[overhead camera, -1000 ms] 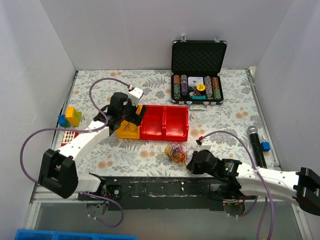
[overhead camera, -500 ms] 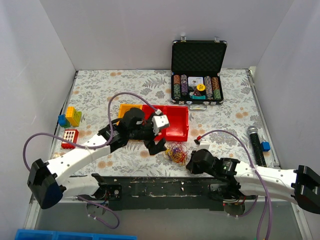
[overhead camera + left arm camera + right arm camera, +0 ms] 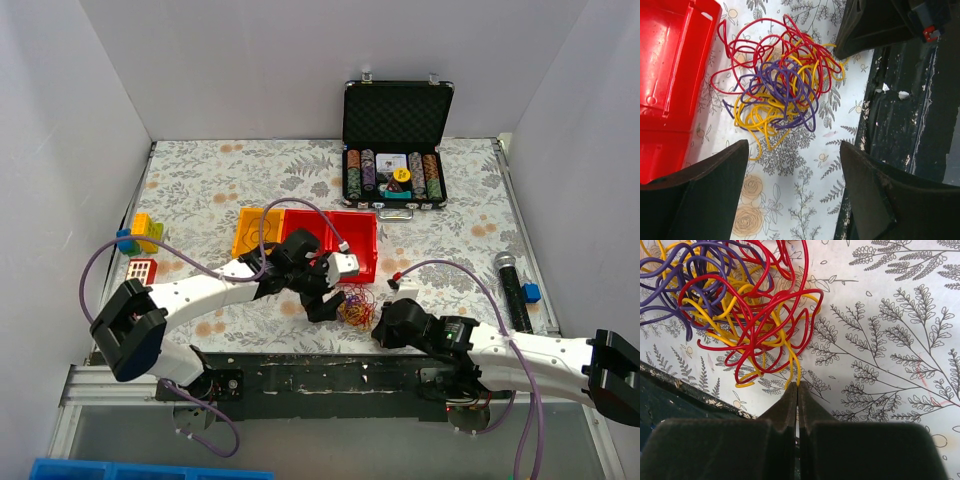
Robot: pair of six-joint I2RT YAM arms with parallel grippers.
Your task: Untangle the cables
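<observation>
Floral tabletop (image 3: 450,250), red tray (image 3: 345,250) at centre. Left hand (image 3: 322,297) spread wide and empty, hovering at 9 o'clock, likely lining up a grab; right hand (image 3: 798,390) pinched shut on a yellow cable at 4 o'clock. Between them, at tray's 5 o'clock: cables (image 3: 777,85), balled tight.

Lying on the table (image 3: 200,170) near its front edge: cables (image 3: 353,306). Flanking them closely: left gripper (image 3: 792,150) to the left, right gripper (image 3: 797,387) to the right and slightly nearer. Sitting just behind the cables: divided bin (image 3: 345,245), with a smaller bin (image 3: 255,230) just beside it on the left. Standing open at the far edge: case (image 3: 397,110). Lying along the right edge: microphone (image 3: 512,290). Resting by the left edge: blocks (image 3: 145,232).
</observation>
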